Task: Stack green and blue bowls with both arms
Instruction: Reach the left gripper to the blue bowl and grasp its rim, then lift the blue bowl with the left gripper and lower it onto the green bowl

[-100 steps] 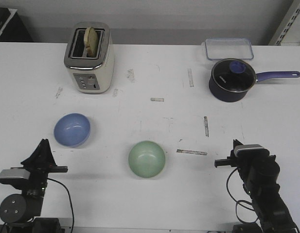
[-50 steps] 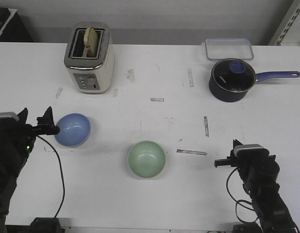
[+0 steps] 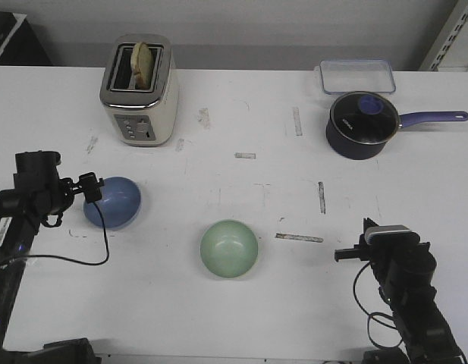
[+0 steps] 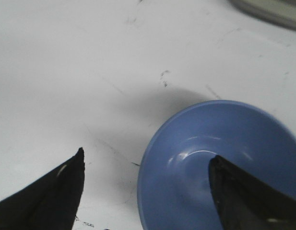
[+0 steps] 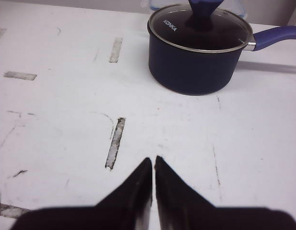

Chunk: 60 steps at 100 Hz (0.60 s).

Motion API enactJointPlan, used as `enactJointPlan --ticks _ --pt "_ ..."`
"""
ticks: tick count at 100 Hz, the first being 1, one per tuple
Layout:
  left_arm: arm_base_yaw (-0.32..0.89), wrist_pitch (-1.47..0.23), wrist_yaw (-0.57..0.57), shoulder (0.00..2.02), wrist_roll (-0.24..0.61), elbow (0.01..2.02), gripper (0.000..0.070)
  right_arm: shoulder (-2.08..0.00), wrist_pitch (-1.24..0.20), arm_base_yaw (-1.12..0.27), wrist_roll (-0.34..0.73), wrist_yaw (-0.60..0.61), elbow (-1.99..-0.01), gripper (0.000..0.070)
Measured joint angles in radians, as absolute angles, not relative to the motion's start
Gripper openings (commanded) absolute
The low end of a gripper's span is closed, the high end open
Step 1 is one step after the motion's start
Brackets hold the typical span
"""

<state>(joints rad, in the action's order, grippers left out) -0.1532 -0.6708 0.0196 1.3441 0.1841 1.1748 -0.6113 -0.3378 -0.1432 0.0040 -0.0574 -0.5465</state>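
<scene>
The blue bowl sits at the left of the table, and it also shows in the left wrist view. My left gripper is open above the bowl's left rim. In the left wrist view one finger is over the inside of the bowl and the other is outside over the table. The green bowl sits alone near the table's middle front. My right gripper is shut and empty at the front right, seen shut in the right wrist view.
A cream toaster with toast stands at the back left. A dark navy saucepan with a long handle and glass lid sits at the back right, also in the right wrist view. A clear plastic container lies behind it.
My left arm has come down from the front left and reached toward the blue bowl; its open gripper is now in the air above the bowl's left rim. The right arm and both bowls have not moved.
</scene>
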Motion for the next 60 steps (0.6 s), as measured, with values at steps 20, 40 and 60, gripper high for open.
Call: enactJointPlan --ticks 20,40,60 --pt "-0.17 -0.688 -0.084 1.489 0.192 1.175 0.0483 -0.611 -0.338 -0.143 0.004 -0.057 -0.546 0.0" --pt "-0.169 -0.714 -0.131 1.562 0.194 1.175 0.028 -0.611 -0.338 -0.143 0.004 -0.057 -0.546 0.0" --pt "-0.17 -0.719 -0.131 1.568 0.195 1.175 0.002 -0.611 -0.338 -0.143 0.004 -0.057 -0.546 0.0"
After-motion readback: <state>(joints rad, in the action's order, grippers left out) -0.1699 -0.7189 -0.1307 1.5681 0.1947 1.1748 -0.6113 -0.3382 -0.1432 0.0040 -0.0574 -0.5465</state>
